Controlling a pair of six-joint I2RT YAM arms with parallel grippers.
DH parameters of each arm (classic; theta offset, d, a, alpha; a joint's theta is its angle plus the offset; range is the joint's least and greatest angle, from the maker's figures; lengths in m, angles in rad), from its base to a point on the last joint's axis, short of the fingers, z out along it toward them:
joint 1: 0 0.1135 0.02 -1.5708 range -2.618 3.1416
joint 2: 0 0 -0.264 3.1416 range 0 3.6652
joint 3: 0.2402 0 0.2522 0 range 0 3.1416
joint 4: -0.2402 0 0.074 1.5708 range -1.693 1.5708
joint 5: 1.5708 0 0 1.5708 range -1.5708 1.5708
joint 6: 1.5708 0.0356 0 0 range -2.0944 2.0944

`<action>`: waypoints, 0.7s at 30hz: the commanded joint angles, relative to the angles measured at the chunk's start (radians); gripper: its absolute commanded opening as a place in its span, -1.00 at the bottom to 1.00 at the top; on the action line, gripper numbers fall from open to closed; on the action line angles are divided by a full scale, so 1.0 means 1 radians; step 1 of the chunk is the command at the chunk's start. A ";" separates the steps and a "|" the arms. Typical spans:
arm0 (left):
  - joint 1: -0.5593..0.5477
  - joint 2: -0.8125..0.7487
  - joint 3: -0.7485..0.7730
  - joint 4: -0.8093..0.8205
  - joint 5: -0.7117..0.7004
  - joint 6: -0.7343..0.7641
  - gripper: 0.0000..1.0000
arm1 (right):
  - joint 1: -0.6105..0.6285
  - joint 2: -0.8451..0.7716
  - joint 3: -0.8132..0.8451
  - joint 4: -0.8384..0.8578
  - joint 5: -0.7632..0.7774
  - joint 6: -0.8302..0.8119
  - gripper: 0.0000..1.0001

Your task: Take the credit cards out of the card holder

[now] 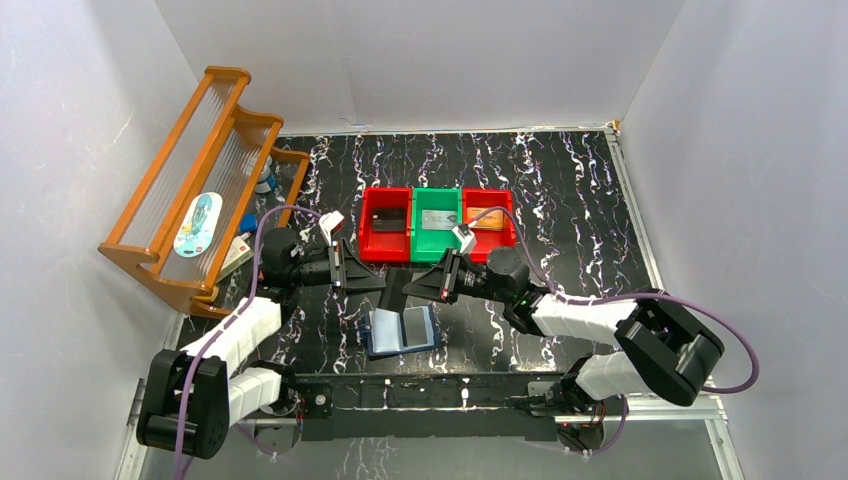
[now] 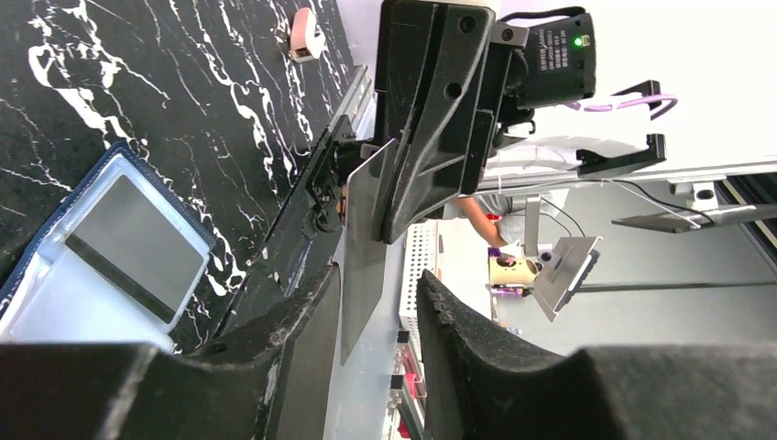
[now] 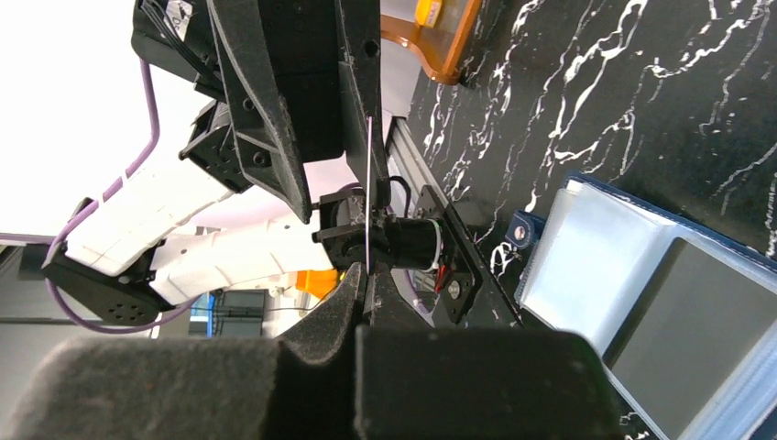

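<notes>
Right gripper (image 3: 368, 286) pinched shut on credit card (image 2: 365, 247). Card held in air, flat, long axis running front to back. Left gripper (image 2: 377, 291) part open, fingers straddling card's free edge, gap showing on one side, no clamp seen. Likely handover: left needs only to close across card's flat faces. Card holder (image 1: 382, 331) lies open on table below both grippers, second dark card (image 2: 137, 243) in its sleeve.

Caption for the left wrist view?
Right gripper holds a dark credit card inside the open left gripper; card holder lies open on the table, second card inside.
</notes>
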 commanded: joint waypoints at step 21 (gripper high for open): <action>-0.006 -0.002 0.005 0.068 0.096 -0.031 -0.95 | -0.006 0.105 -0.002 0.273 -0.082 0.075 -0.95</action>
